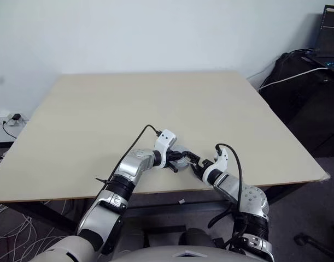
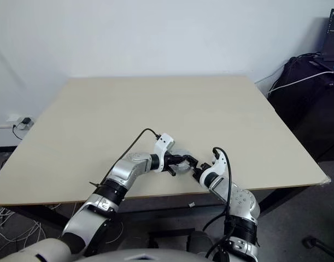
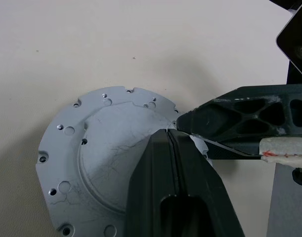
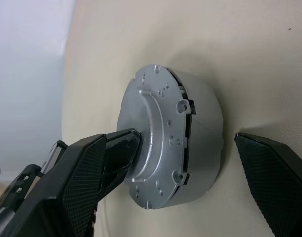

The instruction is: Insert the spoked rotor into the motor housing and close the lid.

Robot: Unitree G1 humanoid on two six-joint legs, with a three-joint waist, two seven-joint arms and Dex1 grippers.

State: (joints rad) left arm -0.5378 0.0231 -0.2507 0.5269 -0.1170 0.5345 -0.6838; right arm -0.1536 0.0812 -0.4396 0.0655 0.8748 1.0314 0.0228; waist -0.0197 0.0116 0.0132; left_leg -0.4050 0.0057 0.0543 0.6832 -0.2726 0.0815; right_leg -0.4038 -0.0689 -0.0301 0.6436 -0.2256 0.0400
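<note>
Silver lid sits on housing; left pincer closed empty, right pincer wide, straddling.

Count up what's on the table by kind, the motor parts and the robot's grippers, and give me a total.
Lid, silvery-grey disc with small holes: 1
Motor housing, grey drum under the lid: 1
Grippers: 2, the left gripper with jaws shut, pressing on the lid, and the right gripper with jaws open either side of the housing
Total: 4

We lose the lid's near edge behind the shut left gripper; the motor housing's inside stays covered.
</note>
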